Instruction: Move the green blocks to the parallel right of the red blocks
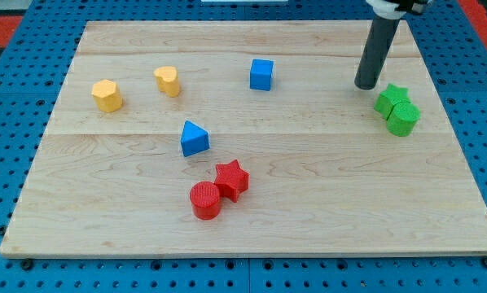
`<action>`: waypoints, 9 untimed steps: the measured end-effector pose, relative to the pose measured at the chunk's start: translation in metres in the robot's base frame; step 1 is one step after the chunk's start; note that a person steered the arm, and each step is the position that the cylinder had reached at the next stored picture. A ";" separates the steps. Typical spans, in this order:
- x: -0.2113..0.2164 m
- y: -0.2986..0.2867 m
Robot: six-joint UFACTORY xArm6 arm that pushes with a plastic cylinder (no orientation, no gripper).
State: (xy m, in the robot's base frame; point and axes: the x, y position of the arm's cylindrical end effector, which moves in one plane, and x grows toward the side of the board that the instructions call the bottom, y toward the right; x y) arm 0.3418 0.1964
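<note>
Beside green star [389,98] – my tip [366,85] | green cylinder [404,118] touching star

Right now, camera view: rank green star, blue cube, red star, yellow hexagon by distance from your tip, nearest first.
My tip sits near the view's top right.
1. green star: just to the tip's right, close by.
2. blue cube: toward the view's left, upper middle.
3. red star: lower middle, beside the red cylinder.
4. yellow hexagon: far at the view's left.

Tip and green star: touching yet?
Apart. The camera view shows a strip of bare wood between my tip and the green star, which lies to its lower right.
</note>
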 end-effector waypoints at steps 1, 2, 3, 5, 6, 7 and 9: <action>0.008 0.027; 0.053 0.009; 0.091 -0.003; 0.064 0.045; 0.094 0.104; 0.133 0.087; 0.135 0.047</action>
State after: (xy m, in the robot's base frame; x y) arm 0.4766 0.2438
